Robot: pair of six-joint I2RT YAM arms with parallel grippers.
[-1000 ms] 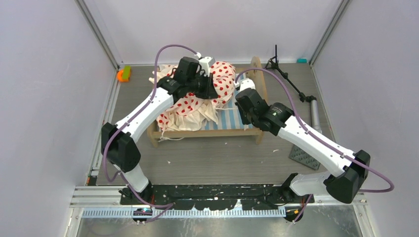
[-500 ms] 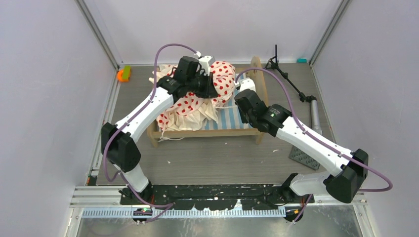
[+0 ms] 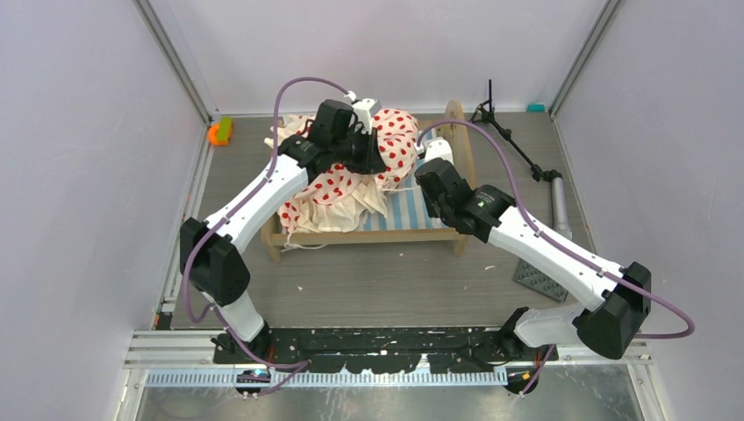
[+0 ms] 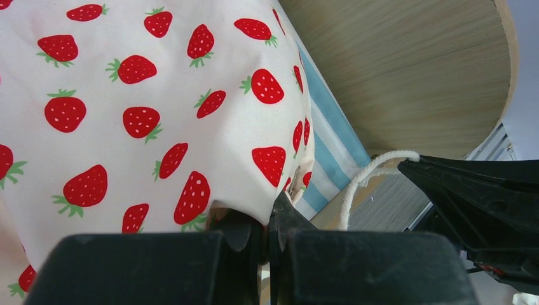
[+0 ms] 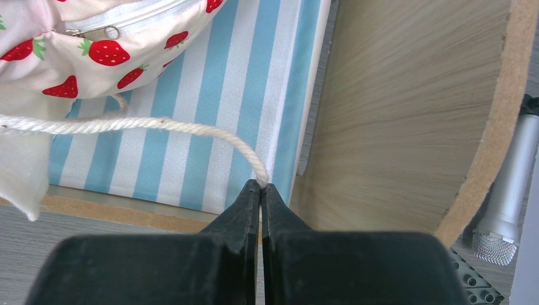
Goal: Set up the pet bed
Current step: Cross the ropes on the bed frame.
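Right wrist view: my right pincer (image 5: pixel 261 189) is closed on a white twisted cord (image 5: pixel 146 122). My left pincer (image 4: pixel 266 213) grips cream strawberry-print bedding (image 4: pixel 127 114) heaped on the light-wood pet bed (image 3: pixel 368 237), centre of the grey table (image 3: pixel 395 285).

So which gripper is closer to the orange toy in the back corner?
Left. The left gripper pinches the strawberry bedding mid-bed, right of the orange toy. The right gripper pinches a white cord farther right, by the wooden end board.
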